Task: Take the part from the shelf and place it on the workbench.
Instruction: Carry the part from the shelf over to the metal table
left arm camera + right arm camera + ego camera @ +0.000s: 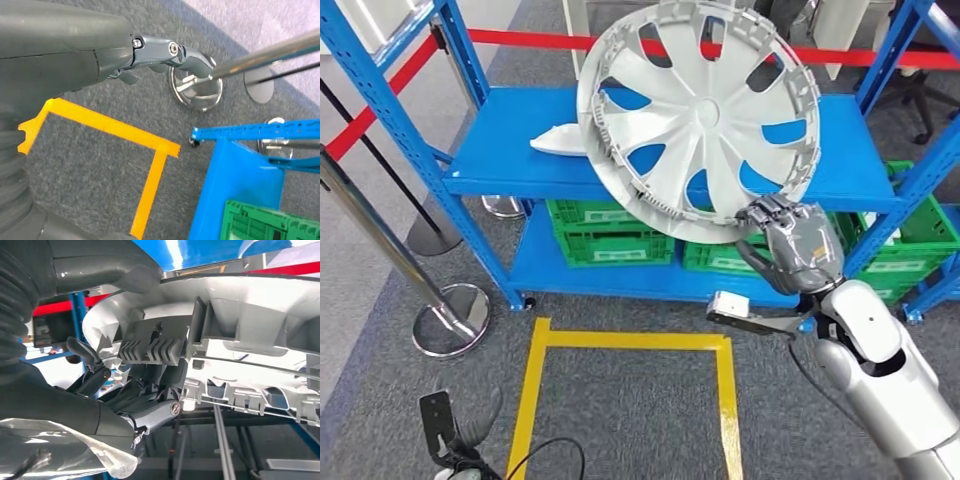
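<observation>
A large silver wheel cover (697, 115) is tilted up in front of the blue shelf (509, 150), lifted off its middle board. My right hand (792, 240) grips its lower right rim. The right wrist view looks at the cover's ribbed underside (241, 325), with my fingers (151, 410) curled around the rim. My left hand (471, 430) hangs low at the bottom left above the carpet; in the left wrist view its fingers (170, 52) stretch out with nothing in them.
Another pale part (558, 140) lies on the shelf board behind the cover. Green crates (614, 235) fill the lower shelf. Yellow floor tape (629, 345) marks a square on the carpet. Chrome barrier posts (452, 320) and red tape (524, 40) stand at the left.
</observation>
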Tool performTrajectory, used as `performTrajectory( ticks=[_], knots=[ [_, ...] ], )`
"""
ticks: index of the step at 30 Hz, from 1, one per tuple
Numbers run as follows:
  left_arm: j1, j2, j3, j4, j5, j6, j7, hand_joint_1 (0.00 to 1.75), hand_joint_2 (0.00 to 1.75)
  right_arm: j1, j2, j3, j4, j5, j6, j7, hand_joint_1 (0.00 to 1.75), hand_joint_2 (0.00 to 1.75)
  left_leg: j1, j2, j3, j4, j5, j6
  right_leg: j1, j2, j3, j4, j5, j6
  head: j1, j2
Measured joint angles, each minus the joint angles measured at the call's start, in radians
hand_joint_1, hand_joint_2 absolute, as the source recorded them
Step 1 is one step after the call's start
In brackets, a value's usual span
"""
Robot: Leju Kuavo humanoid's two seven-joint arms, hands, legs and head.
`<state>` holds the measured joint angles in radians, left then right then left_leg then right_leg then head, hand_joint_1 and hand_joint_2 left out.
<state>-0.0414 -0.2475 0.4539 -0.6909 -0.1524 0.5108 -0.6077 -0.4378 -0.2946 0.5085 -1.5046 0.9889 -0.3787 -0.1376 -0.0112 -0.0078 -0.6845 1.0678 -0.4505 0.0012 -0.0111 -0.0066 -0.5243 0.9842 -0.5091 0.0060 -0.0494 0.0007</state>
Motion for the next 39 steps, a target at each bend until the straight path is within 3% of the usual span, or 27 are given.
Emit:
performTrajectory(
  ticks=[2,3,4,5,7,9,11,13,15,17,18,19,21,23,27,29,31,33,35,36,39],
  knots=[
    [0.0,0.0,0.0,0.0,-0.002,0.002,-0.004,0.0,1.75,-0.001,0.0,-0.002,0.0,0.0,0.001,0.001,1.75,1.75,0.009,0.001,-0.019,0.11,-0.093,-0.012,0.001,-0.002,-0.021,0.004,0.017,-0.006,-0.002,0.0],
    [0.0,0.0,0.0,0.0,-0.003,0.002,-0.005,0.0,1.75,-0.001,-0.001,-0.003,0.0,0.0,0.002,0.001,1.75,1.75,0.012,0.001,-0.026,0.169,-0.124,-0.016,0.001,-0.002,-0.035,0.008,0.026,-0.008,-0.003,0.0],
    [0.0,0.0,0.0,0.0,-0.003,0.002,-0.006,0.0,1.75,-0.002,-0.001,-0.004,0.0,0.0,0.003,0.001,1.75,1.75,0.014,0.001,-0.025,0.209,-0.132,-0.017,0.001,-0.002,-0.05,0.013,0.034,-0.008,-0.003,0.0],
    [0.0,0.0,0.0,0.0,-0.003,0.003,-0.006,0.0,1.75,-0.003,-0.001,-0.004,0.0,0.0,0.004,0.001,1.75,1.75,0.015,0.001,-0.012,0.22,-0.12,-0.017,0.001,-0.002,-0.066,0.019,0.041,-0.007,-0.003,0.0],
    [-0.001,0.0,0.0,0.0,-0.003,0.003,-0.006,0.0,1.75,-0.003,-0.001,-0.005,-0.001,0.0,0.005,0.001,1.75,1.75,0.015,0.001,0.057,0.14,-0.071,-0.012,0.001,-0.001,-0.093,0.03,0.053,-0.004,-0.003,0.0],
    [-0.003,0.0,0.0,0.0,-0.004,0.004,-0.007,0.0,1.75,-0.004,-0.001,-0.007,-0.002,0.0,0.005,0.002,1.75,1.75,0.011,0.0,0.136,0.013,-0.06,-0.002,0.002,-0.002,-0.113,0.036,0.067,0.005,-0.002,0.0],
    [-0.005,0.001,0.0,0.0,-0.004,0.005,-0.007,0.0,1.75,-0.006,-0.001,-0.009,-0.003,0.0,0.006,0.002,1.75,1.75,0.003,-0.001,0.161,-0.049,-0.068,0.006,-0.001,-0.003,-0.127,0.033,0.087,0.02,-0.002,0.0],
    [-0.003,0.001,0.001,0.0,-0.004,0.007,-0.008,0.0,1.75,-0.007,-0.002,-0.01,-0.003,0.0,0.006,0.003,1.75,1.75,0.001,0.0,0.153,-0.067,-0.052,0.018,-0.004,0.0,-0.141,0.028,0.097,0.034,-0.002,0.0],
    [-0.001,0.0,0.002,0.0,-0.004,0.008,-0.009,0.0,1.75,-0.005,-0.003,-0.01,-0.003,0.0,0.007,0.002,1.75,1.75,0.005,0.002,0.142,-0.084,-0.033,0.035,-0.004,0.005,-0.165,0.067,0.051,0.042,0.001,0.0],
    [-0.001,-0.001,0.002,0.0,-0.004,0.006,-0.011,0.0,1.75,-0.005,-0.005,-0.01,-0.003,0.001,0.007,0.001,1.75,1.75,0.006,0.003,0.128,-0.088,-0.018,0.044,-0.005,0.006,-0.202,0.179,-0.033,0.046,0.006,0.0],
    [-0.001,-0.001,0.002,0.0,-0.004,0.005,-0.011,0.0,1.75,-0.005,-0.005,-0.009,-0.003,0.003,0.007,0.0,1.75,1.75,0.005,0.004,0.119,-0.086,-0.012,0.045,-0.005,0.006,-0.217,0.243,-0.06,0.048,0.006,0.0],
    [-0.001,-0.001,0.002,0.0,-0.004,0.004,-0.012,0.0,1.75,-0.005,-0.006,-0.008,-0.003,0.004,0.007,0.0,1.75,1.75,0.005,0.004,0.112,-0.084,-0.007,0.045,-0.005,0.006,-0.223,0.288,-0.067,0.049,0.006,0.0],
    [-0.001,-0.001,0.002,0.0,-0.004,0.002,-0.012,0.0,1.75,-0.005,-0.006,-0.006,-0.003,0.006,0.01,0.0,1.75,1.75,0.005,0.005,0.099,-0.078,-0.001,0.044,-0.005,0.006,-0.209,0.308,-0.044,0.051,0.006,0.0],
    [0.0,-0.001,0.002,0.0,-0.004,0.002,-0.012,0.0,1.75,-0.006,-0.006,-0.005,-0.003,0.006,0.011,0.0,1.75,1.75,0.005,0.005,0.095,-0.076,0.001,0.043,-0.005,0.006,-0.193,0.293,-0.026,0.051,0.006,0.0],
    [0.0,-0.001,0.002,0.0,-0.004,0.002,-0.012,0.0,1.75,-0.006,-0.006,-0.005,-0.003,0.006,0.012,0.0,1.75,1.75,0.005,0.005,0.094,-0.076,0.001,0.043,-0.005,0.006,-0.19,0.289,-0.024,0.051,0.006,0.0],
    [-0.001,-0.001,0.002,0.0,-0.005,0.002,-0.012,0.0,1.75,-0.008,-0.006,-0.004,-0.003,0.006,0.015,0.0,1.75,1.75,0.005,0.004,0.089,-0.07,0.002,0.041,-0.005,0.005,-0.126,0.195,0.002,0.049,0.006,0.0],
    [-0.001,-0.001,0.002,0.0,-0.007,0.003,-0.012,0.0,1.75,-0.011,-0.006,-0.001,-0.003,-0.004,0.025,0.004,1.75,1.75,0.004,0.003,0.072,-0.057,0.009,0.026,-0.004,0.005,-0.042,0.06,0.015,0.038,0.006,0.0],
    [0.0,0.0,0.002,0.001,-0.011,0.006,-0.012,0.0,1.75,-0.013,-0.006,0.002,-0.001,-0.017,0.046,0.021,1.75,1.75,0.007,0.003,0.007,0.091,-0.063,-0.002,-0.004,0.004,-0.029,0.015,0.012,0.013,0.002,0.0],
    [0.002,0.0,0.002,0.002,-0.013,0.007,-0.012,0.0,1.75,-0.013,-0.007,0.004,0.003,-0.019,0.06,0.033,1.75,1.75,0.012,0.003,-0.037,0.226,-0.125,-0.015,-0.004,0.002,-0.045,0.018,0.021,-0.003,-0.001,0.0],
    [0.002,0.0,0.002,0.003,-0.013,0.007,-0.012,0.0,1.75,-0.013,-0.007,0.005,0.004,-0.019,0.061,0.034,1.75,1.75,0.012,0.003,-0.02,0.204,-0.105,-0.013,-0.004,0.003,-0.049,0.022,0.022,-0.003,-0.001,0.0],
    [0.001,0.0,0.002,0.003,-0.014,0.007,-0.012,0.0,1.75,-0.014,-0.007,0.005,0.005,-0.021,0.065,0.036,1.75,1.75,0.009,0.003,0.085,0.023,-0.033,0.002,-0.001,0.003,-0.058,0.03,0.023,-0.001,-0.001,0.0]
  ],
)
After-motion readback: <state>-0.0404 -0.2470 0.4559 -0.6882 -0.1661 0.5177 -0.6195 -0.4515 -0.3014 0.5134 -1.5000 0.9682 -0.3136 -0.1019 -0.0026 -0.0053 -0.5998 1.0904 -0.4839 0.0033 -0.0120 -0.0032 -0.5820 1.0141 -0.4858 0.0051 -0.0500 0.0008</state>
